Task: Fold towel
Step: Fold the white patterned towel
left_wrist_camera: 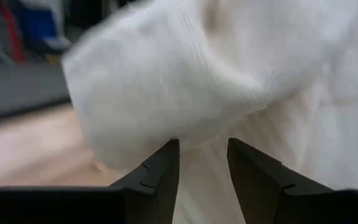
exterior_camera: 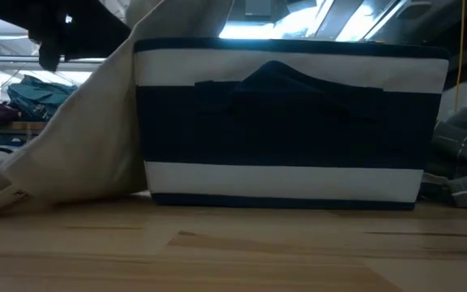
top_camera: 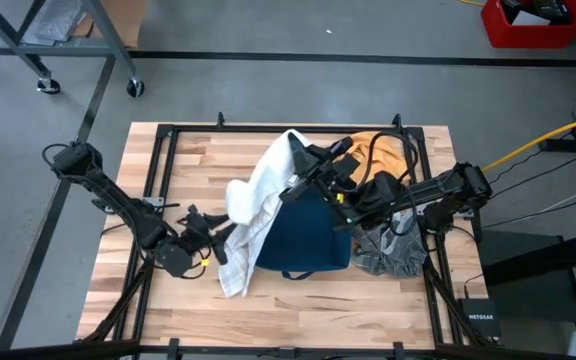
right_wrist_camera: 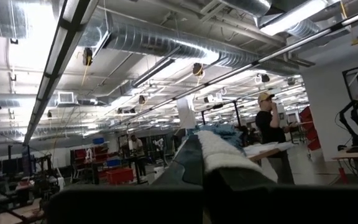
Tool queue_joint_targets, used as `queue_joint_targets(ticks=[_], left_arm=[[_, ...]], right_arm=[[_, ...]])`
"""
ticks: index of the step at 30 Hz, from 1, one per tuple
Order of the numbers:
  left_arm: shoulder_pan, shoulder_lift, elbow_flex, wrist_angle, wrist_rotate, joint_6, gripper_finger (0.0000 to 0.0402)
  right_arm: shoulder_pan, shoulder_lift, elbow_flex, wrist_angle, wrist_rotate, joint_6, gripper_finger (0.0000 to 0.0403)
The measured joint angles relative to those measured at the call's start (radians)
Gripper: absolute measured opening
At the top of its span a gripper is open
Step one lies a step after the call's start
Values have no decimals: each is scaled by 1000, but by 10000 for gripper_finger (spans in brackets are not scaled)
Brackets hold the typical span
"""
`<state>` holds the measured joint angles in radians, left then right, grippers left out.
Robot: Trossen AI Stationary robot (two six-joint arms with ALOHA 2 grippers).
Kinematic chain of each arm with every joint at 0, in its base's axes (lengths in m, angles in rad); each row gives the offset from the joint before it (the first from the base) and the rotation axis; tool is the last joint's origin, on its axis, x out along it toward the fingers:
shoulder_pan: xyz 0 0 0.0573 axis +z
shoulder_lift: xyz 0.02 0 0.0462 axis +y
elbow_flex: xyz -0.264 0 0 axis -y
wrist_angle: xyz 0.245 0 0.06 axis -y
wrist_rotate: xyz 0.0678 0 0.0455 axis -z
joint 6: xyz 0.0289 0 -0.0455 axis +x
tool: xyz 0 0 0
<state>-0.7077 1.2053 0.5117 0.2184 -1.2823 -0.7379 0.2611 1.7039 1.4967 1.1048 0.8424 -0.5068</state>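
The white terry-cloth towel [top_camera: 258,205] is the whole story here, and it hangs from the right gripper. Start at the right gripper [top_camera: 308,160]: its fingers are clamped together on a top corner of the cloth, lifted above the far rim of the navy fabric basket with white bands [top_camera: 303,240]. The right wrist view shows a strip of pale pile pinched along the closed fingers, lens tipped up at ceiling ducts — a lift, I'd judge, meant to let the cloth hang and show its edges.

Now the left gripper [top_camera: 211,243], held above the table just beside the basket's left wall. In its wrist view the two dark fingers [left_wrist_camera: 160,174] stand a little apart with a fold of white pile sitting right in the gap and bulging over the tips — placed for a grab, but whether they are biting the cloth yet I cannot tell.

Outward from there: the towel drapes from the raised corner down the basket's left side and trails onto the butcher-block wooden table [top_camera: 168,160]. A grey checked cloth [top_camera: 388,250] slumps against the basket's right side, and an orange cloth [top_camera: 378,150] lies behind the basket. Folding proper hasn't begun — this looks like securing a second corner.
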Motion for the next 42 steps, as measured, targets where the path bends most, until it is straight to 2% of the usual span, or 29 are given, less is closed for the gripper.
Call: queue_joint_targets(ticks=[7,11,19,23,29,34,42], left_arm=[[36,0,0,2,41,-271,127],[52,0,0,2,42,-353,127],[116,-2,0,15,41,-525,127],[154,-2,0,82,42,-598,127],[215,-3,0,217,42,-731,127],[231,-3,0,257,41,-863,127],[250,-1,0,346,39,-898,127]], right_arm=[[0,0,0,68,-40,-50,1],[0,-11,0,99,-44,-78,1],[0,-57,1,102,-127,-79,1],[0,-67,1,101,-135,-79,1],[0,-67,1,104,-232,-77,1],[0,-67,1,109,-274,-76,1],[0,-67,1,109,-333,-77,1]])
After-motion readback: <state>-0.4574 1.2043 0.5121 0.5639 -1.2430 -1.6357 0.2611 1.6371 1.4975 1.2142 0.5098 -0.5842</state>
